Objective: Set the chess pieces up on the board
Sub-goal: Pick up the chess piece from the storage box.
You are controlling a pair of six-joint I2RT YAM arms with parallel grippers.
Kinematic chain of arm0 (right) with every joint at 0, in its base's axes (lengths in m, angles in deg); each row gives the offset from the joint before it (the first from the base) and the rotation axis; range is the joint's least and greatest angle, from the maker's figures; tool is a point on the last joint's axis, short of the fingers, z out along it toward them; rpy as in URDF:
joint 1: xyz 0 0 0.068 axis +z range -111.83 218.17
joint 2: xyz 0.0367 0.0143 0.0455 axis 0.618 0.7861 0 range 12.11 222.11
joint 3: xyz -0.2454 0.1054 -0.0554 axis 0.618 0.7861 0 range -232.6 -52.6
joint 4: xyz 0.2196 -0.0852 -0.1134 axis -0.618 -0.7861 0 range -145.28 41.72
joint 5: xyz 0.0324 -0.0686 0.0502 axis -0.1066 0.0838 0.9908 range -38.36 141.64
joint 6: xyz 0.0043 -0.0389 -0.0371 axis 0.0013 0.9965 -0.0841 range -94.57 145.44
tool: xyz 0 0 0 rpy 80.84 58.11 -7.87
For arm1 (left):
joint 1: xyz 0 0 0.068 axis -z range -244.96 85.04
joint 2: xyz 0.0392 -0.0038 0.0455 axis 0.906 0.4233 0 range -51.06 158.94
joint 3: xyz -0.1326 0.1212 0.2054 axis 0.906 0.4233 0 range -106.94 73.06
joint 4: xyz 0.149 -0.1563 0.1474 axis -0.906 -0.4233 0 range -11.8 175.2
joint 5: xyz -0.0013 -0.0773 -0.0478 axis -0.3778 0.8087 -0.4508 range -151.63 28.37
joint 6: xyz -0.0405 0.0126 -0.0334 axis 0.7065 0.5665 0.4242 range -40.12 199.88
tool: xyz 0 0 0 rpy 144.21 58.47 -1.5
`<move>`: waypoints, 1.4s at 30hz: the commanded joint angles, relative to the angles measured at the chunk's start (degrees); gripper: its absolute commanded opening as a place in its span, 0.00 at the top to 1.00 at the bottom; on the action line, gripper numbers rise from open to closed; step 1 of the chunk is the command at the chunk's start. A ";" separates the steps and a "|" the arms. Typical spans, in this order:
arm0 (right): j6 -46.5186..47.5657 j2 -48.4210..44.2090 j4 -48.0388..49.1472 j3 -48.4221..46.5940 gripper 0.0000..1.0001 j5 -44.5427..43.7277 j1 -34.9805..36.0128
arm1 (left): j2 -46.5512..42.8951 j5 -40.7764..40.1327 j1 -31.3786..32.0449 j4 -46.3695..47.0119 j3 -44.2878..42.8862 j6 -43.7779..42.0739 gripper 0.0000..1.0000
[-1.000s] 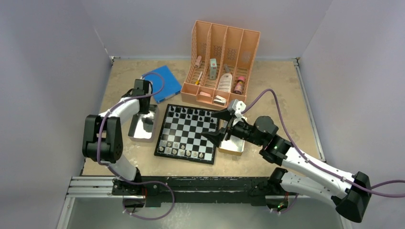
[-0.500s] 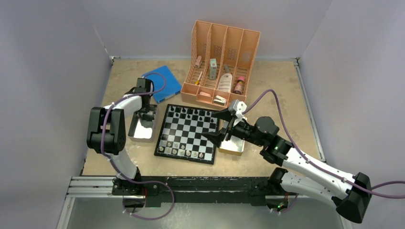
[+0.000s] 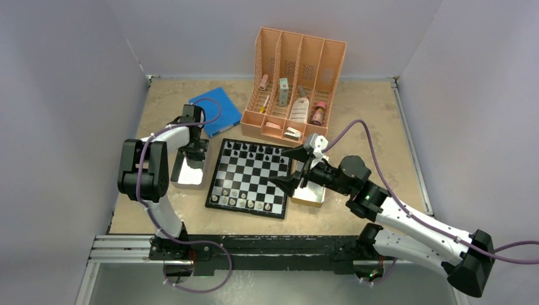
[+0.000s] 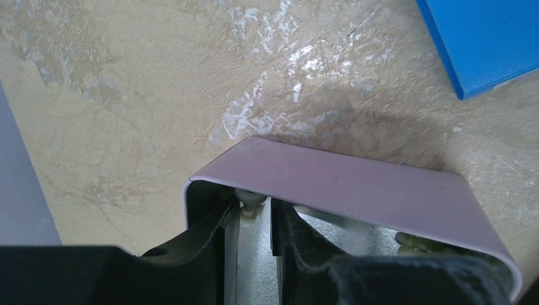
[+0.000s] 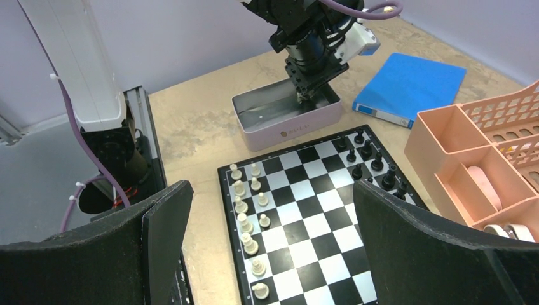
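Your left gripper (image 4: 252,213) straddles a pale chess piece (image 4: 250,197) in the metal tray (image 4: 356,190); clamped or not, can't tell. Probably tiny, light, slick: pinch its stem squarely.

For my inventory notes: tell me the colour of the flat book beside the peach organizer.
The book is bright blue, clearest in the top external view.

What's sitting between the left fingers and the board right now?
Another chess piece, the near wall of the metal tray and a thin strip of bare table. The left fingers are down inside the tray, beside the board. The right wrist view shows it.
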 commanded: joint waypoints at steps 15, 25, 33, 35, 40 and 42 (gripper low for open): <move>-0.64 -0.55 3.62 -0.02 0.01 0.48 0.01 | -0.83 14.02 -0.47 -8.08 -3.78 5.18 0.80; -0.51 -0.60 3.38 -0.07 0.01 -0.42 0.01 | -1.70 21.06 -0.47 -10.95 -3.17 7.73 0.81; -0.62 -0.50 3.61 0.00 0.01 -0.21 -0.01 | -1.30 18.53 -0.47 -12.10 -4.08 7.82 0.81; -0.71 -0.34 3.64 -0.03 0.01 -0.10 -0.02 | -1.93 17.73 -0.47 -12.18 -4.30 7.69 0.86; -0.90 -0.21 3.55 0.01 0.01 -0.62 -0.05 | -4.86 17.79 -0.47 -12.72 -5.22 7.39 0.95; -0.97 -0.14 3.35 -0.12 0.01 -1.05 0.00 | -6.14 18.03 -0.47 -12.44 -5.28 7.38 0.98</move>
